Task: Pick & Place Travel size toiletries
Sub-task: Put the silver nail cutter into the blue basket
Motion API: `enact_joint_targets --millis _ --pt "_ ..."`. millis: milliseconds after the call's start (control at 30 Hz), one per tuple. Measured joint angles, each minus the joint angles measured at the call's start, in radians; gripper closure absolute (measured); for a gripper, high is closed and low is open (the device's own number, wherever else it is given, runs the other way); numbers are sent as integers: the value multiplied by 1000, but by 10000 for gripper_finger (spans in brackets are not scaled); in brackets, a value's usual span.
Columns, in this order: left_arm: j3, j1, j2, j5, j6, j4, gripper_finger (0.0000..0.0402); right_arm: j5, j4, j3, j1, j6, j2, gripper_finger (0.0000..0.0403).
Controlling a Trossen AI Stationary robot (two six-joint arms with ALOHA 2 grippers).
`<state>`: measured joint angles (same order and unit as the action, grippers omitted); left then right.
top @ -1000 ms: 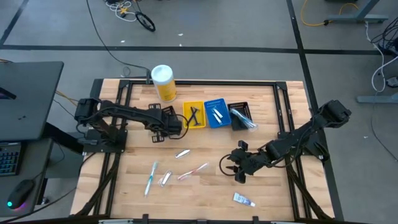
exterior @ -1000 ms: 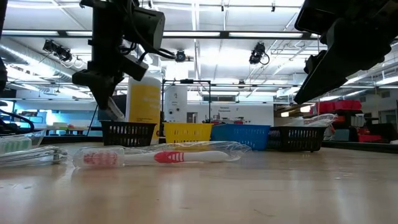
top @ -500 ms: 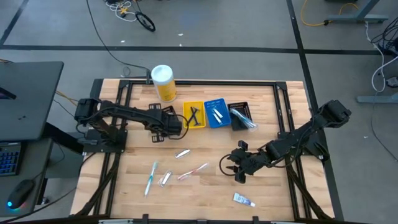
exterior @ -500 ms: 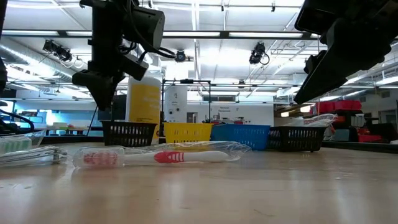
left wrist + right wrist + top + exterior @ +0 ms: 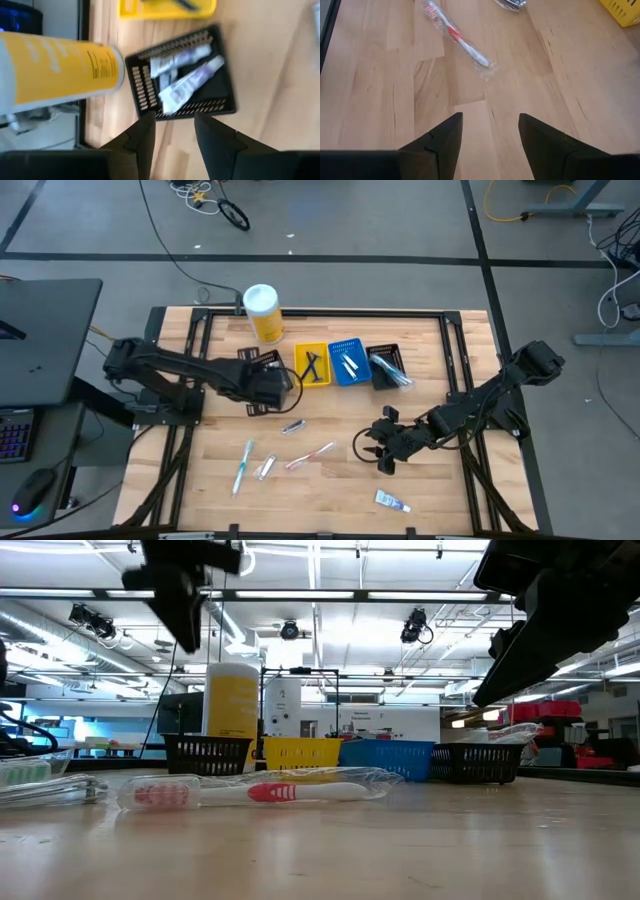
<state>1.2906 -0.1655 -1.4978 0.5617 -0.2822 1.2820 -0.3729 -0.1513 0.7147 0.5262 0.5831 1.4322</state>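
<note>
A: What moved? Left gripper (image 5: pixel 272 383) has come up and back from the black bin (image 5: pixel 143 85). In the low view it was in front of that bin a second ago; it now hangs near the top left of the frame.

B: And its jaws?

A: Parted, nothing between them. The left wrist view shows two white tubes (image 5: pixel 187 84) lying in the black bin, side by side.

B: Where is that bin?

A: Left end of the row of bins, upper middle of the high view, just beside the canister (image 5: pixel 263 310). Then come the yellow bin (image 5: pixel 300 352) with two crossed dark razors (image 5: pixel 316 367), the blue bin (image 5: pixel 334 370) with white tubes, and a second black bin (image 5: pixel 376 352) with wrapped items I can't make out.

B: What's still loose on the counter (image 5: pixel 330 505)?

A: Pink toothbrush (image 5: pixel 310 455) in clear wrap at lower centre. Teal toothbrush (image 5: pixel 241 465) to its left, and a small wrapped item (image 5: pixel 266 468) between them. Another small item (image 5: pixel 293 426) lies just below the left gripper. One tube (image 5: pixel 392 501) sits alone toward the lower right.

B: Right gripper (image 5: pixel 372 450)?

A: Right of the pink toothbrush, clear of it, above bare wood. Jaws wide apart and empty. Its wrist view looks past them at that toothbrush, lying slantwise.
</note>
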Motion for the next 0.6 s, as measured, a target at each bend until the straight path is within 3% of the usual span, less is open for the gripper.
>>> enact_joint_targets --millis 300,600 --pt "14 -162 87 4 -127 -107 259 10 -1 0 0 -72 0 201" --pt "14 -296 61 3 -126 -340 271 193 60 0 39 -91 0 213"
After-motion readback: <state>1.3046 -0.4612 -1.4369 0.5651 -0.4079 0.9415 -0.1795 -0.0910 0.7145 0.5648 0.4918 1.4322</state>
